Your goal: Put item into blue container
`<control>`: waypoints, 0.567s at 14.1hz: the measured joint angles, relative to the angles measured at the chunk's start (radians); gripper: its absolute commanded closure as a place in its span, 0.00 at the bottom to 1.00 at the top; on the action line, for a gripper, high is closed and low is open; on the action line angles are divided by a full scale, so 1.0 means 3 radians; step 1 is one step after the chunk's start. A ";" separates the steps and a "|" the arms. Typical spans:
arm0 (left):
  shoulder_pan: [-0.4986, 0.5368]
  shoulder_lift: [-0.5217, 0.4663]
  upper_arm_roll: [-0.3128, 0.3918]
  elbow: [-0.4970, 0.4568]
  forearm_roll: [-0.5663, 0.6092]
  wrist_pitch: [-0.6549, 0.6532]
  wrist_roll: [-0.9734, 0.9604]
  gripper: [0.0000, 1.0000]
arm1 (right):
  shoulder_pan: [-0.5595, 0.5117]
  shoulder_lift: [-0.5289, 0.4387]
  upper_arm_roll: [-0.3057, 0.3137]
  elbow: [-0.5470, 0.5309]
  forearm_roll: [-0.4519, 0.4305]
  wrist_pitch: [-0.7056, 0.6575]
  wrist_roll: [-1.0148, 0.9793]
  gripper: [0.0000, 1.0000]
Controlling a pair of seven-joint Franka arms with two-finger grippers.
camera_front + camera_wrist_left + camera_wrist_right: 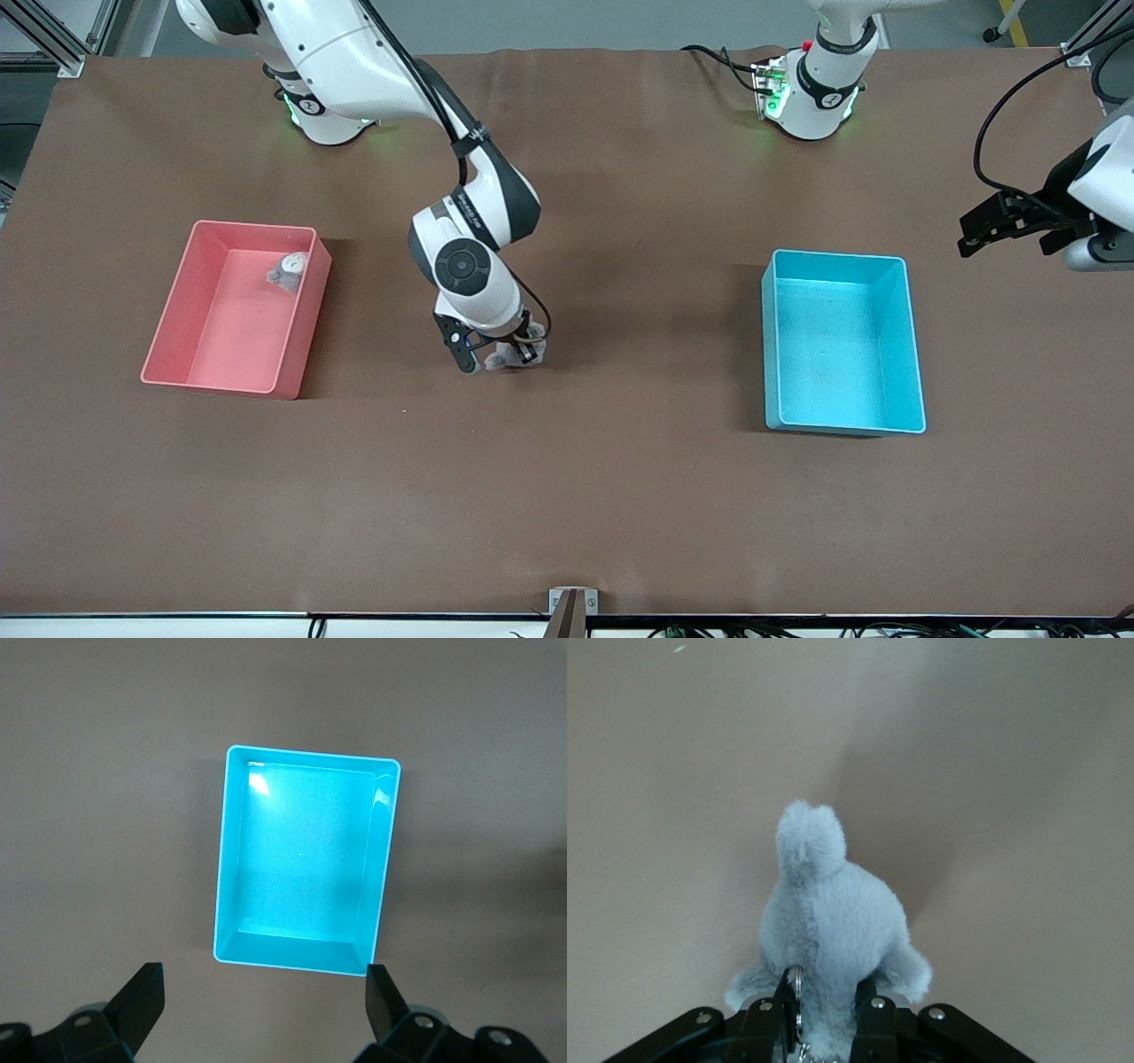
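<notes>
A pink bin (232, 307) is set toward the right arm's end of the brown table (567, 496), with a small grey toy (288, 268) lying inside it. The blue container (842, 341) is placed toward the left arm's end, well apart from the pink bin, and nothing is seen inside it. Between the two bins, the right gripper (500, 354) is closed on a grey plush toy (828, 921); only the right wrist view shows the toy's fur and a small metal ring. The left gripper (1010, 226) is held open above the table beside the blue container, which is seen whole in the left wrist view (306, 859). The table is covered by a plain brown mat.
</notes>
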 measured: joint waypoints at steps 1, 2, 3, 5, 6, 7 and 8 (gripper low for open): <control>-0.0004 0.0044 -0.0017 -0.0004 0.0000 0.0009 0.0000 0.00 | 0.0009 0.0041 -0.0002 0.0022 0.0000 0.0042 0.0016 1.00; -0.0008 0.0096 -0.0042 -0.0010 0.0000 0.0032 -0.0012 0.00 | 0.0009 0.0064 -0.0007 0.0026 -0.0002 0.0050 0.0017 1.00; -0.0017 0.0158 -0.0072 -0.0015 0.0000 0.0078 -0.0050 0.00 | 0.0009 0.0075 -0.0016 0.0025 -0.0016 0.0048 0.0017 1.00; -0.0076 0.0295 -0.0149 -0.0017 -0.0001 0.0188 -0.0313 0.00 | 0.0009 0.0076 -0.0027 0.0026 -0.0122 0.0030 0.0016 0.99; -0.0136 0.0359 -0.0184 -0.0016 -0.0001 0.0227 -0.0527 0.00 | 0.0009 0.0076 -0.0029 0.0026 -0.0167 0.0017 0.0016 0.91; -0.0215 0.0423 -0.0207 -0.0013 -0.0001 0.0254 -0.0748 0.00 | 0.0010 0.0076 -0.0028 0.0026 -0.0191 0.0010 0.0016 0.48; -0.0320 0.0495 -0.0220 -0.0003 -0.0001 0.0299 -0.0956 0.00 | 0.0012 0.0076 -0.0029 0.0026 -0.0197 0.0007 0.0016 0.00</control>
